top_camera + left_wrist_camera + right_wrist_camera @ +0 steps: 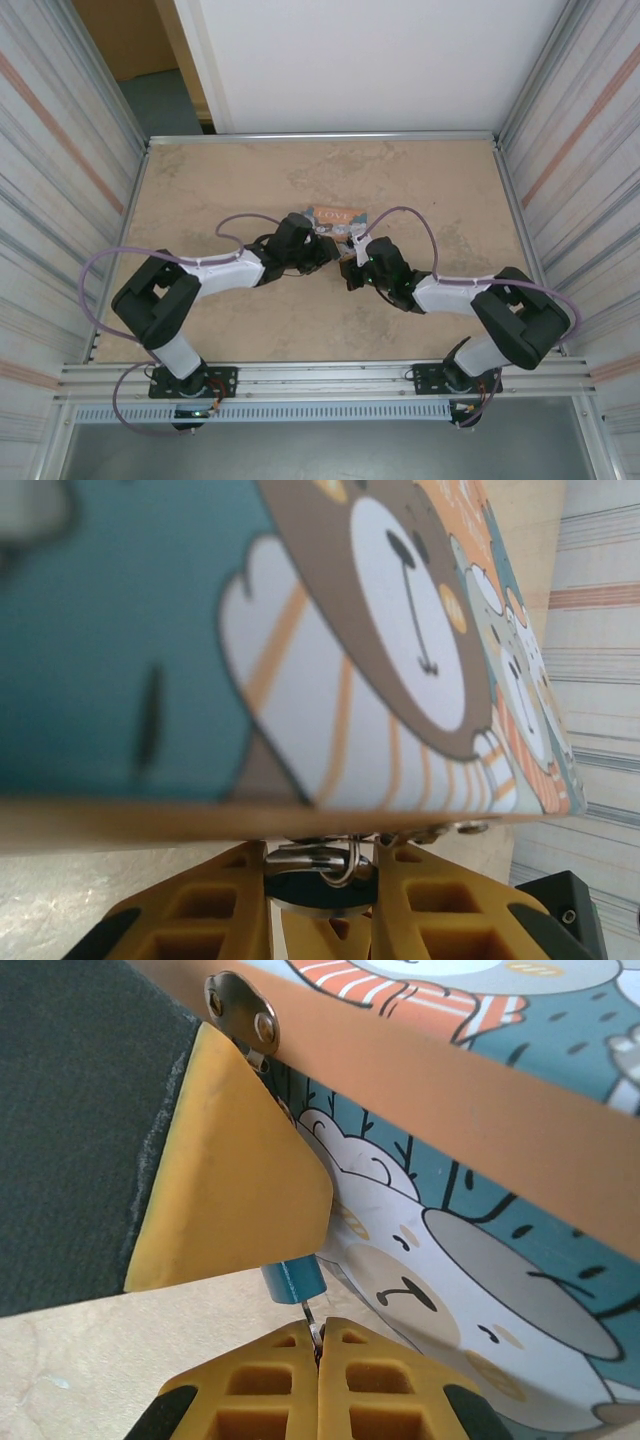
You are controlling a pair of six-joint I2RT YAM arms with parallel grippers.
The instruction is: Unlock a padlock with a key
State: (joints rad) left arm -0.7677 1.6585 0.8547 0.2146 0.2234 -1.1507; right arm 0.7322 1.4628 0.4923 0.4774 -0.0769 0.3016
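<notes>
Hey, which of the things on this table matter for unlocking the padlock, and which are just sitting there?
Job: small teal metal padlock; thin metal key; left gripper; right gripper.
Just there: orange-and-teal cartoon-animal box; beige table.

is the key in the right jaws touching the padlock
Touching. The right wrist view shows the thin key, pinched between the shut jaws of the right gripper, running straight up into the bottom of the teal padlock with no gap.
</notes>
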